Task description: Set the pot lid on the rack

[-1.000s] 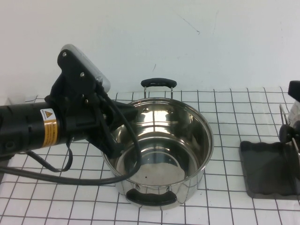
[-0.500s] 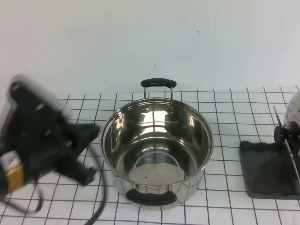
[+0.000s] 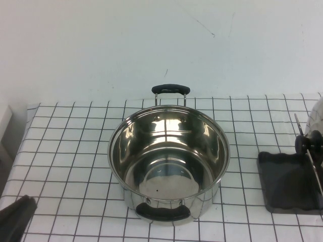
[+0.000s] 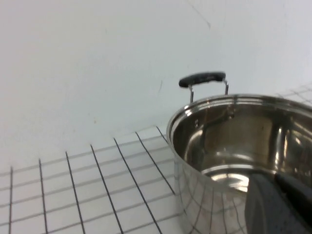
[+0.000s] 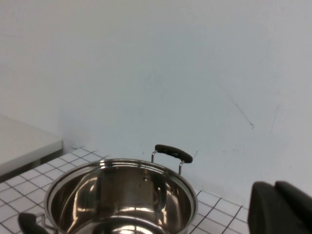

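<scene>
The pot lid point(image 3: 317, 112) stands on its edge at the right edge of the high view, mostly cut off. Its black knob point(image 3: 304, 143) faces the pot. It rests among the thin wire bars of the rack point(image 3: 287, 184), a dark grey tray. My left gripper point(image 3: 15, 218) sits at the near left corner, far from the lid. In the left wrist view its fingers point(image 4: 275, 179) lie together with nothing between them. My right gripper point(image 5: 275, 186) shows only in the right wrist view, fingers together and empty, with the pot ahead of it.
A deep steel pot point(image 3: 169, 161) with two black loop handles stands open in the middle of the checked cloth; it also shows in the left wrist view point(image 4: 243, 146) and the right wrist view point(image 5: 122, 195). A white wall runs behind.
My left arm has pulled back from over the pot's left side to the near left corner. A dark part at the right edge has left the view. The lid settled on the rack.
</scene>
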Robot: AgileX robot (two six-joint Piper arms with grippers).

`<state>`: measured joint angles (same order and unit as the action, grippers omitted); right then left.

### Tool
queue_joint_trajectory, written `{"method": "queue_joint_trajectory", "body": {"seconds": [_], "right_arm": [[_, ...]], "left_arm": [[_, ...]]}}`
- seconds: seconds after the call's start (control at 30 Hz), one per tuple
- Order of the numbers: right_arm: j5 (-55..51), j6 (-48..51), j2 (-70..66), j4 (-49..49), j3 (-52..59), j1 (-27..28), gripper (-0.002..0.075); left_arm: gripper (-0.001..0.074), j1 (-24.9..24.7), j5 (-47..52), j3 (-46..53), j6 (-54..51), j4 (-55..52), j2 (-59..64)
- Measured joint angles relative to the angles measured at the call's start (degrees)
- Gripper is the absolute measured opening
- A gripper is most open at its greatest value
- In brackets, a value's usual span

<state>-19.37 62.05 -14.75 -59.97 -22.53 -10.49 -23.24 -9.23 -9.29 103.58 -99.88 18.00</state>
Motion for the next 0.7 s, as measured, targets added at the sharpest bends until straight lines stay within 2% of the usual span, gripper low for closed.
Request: {"method": "queue_joint_trajectory", "body": {"seconds": [0.17, 0.33, 0.7], "right_arm": [[-0.97, 0.24, 2.7, 0.14, 3.27, 0.0, -0.0001], [-1.2, 0.26, 2.9, 0.29, 4.14, 0.0, -0.0001], [-2.47, 1.12, 2.9, 0.36, 4.14, 0.0, -0.0001]], "left_arm": [[-0.0001, 0.0, 3.21, 1.9, 0.13, 0.0, -9.23], [-0.0001, 0.0, 3.14, 3.33, 0.44, 0.21, -12.73], [-0.0002, 0.0, -10.53, 5.95, 1.63, -0.24, -12.84]]}}
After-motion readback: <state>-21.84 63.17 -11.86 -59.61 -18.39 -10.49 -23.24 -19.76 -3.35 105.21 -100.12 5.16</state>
